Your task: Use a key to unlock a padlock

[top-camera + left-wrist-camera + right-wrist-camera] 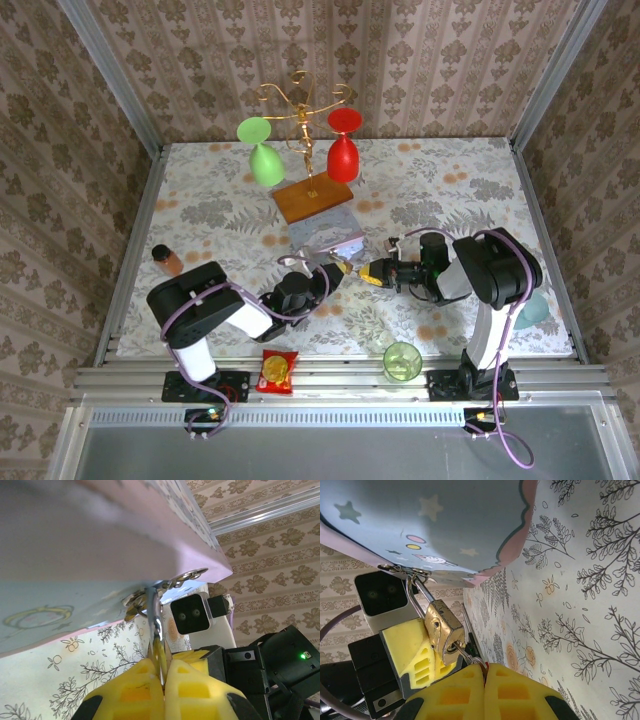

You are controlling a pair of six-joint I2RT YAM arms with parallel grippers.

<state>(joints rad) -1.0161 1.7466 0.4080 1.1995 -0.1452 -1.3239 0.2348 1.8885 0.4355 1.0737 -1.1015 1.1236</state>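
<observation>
Jaws of the right gripper were squeezed shut on the key. Its tip looked stuck in the padlock, hanging left of middle under the tin. The left gripper pinched the padlock. Best to turn slowly and hold it still.
</observation>
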